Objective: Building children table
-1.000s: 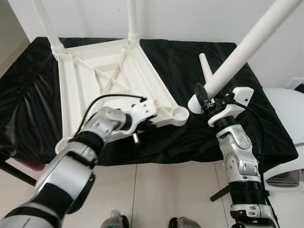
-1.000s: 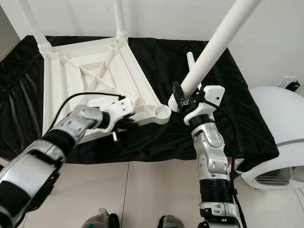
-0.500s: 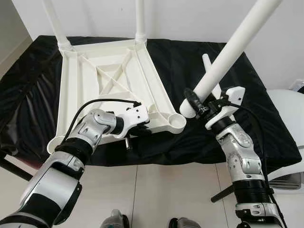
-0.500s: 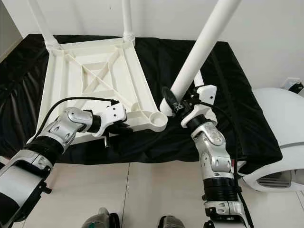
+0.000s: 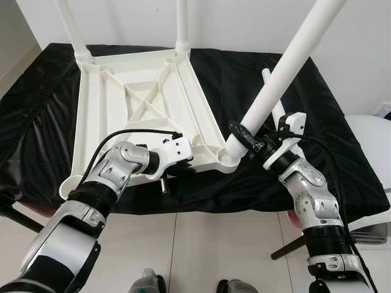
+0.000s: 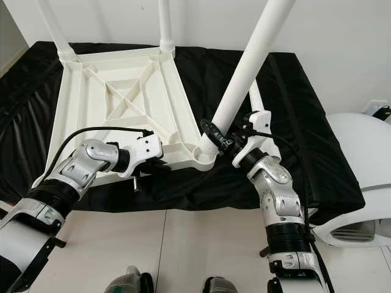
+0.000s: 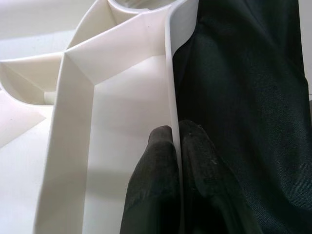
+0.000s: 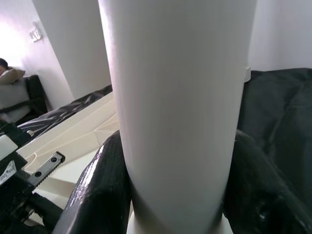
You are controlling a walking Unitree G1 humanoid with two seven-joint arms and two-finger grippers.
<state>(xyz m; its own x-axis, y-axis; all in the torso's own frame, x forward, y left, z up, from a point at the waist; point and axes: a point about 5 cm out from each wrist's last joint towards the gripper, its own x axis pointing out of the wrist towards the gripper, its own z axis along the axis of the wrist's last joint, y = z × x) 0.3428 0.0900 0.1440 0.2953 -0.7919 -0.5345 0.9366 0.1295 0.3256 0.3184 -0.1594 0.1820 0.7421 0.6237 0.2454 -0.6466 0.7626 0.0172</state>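
The upturned white tabletop (image 5: 140,104) lies on the black cloth (image 5: 305,91). The left gripper (image 7: 176,146) pinches its near rim. The right gripper (image 5: 249,141) clamps the white table leg (image 5: 287,67), whose lower end sits at the near-right corner socket (image 5: 227,159).

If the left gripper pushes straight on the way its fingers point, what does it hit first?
Likely the corner socket of the tabletop. The left gripper is clamped on the tabletop's edge wall, and that wall runs straight ahead into the socket, though depth is hard to judge.
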